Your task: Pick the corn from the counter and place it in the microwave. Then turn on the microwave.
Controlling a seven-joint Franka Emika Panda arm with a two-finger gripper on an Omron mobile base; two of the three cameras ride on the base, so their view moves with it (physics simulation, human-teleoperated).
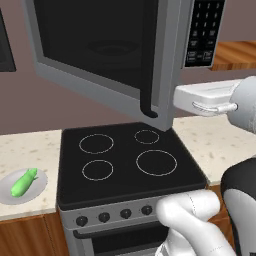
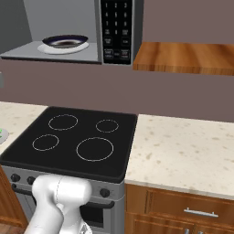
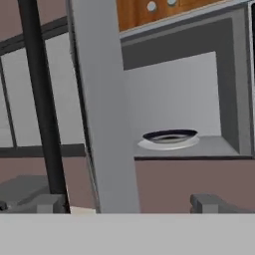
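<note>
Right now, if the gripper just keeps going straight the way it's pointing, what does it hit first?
Probably the open microwave door's edge, which stands between the spread fingertips of the gripper. Depth is unclear; the microwave's cavity with the plate lies just beside it.

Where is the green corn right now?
In the left base view, the corn lies on a small grey plate on the counter, left of the black stovetop.
</note>
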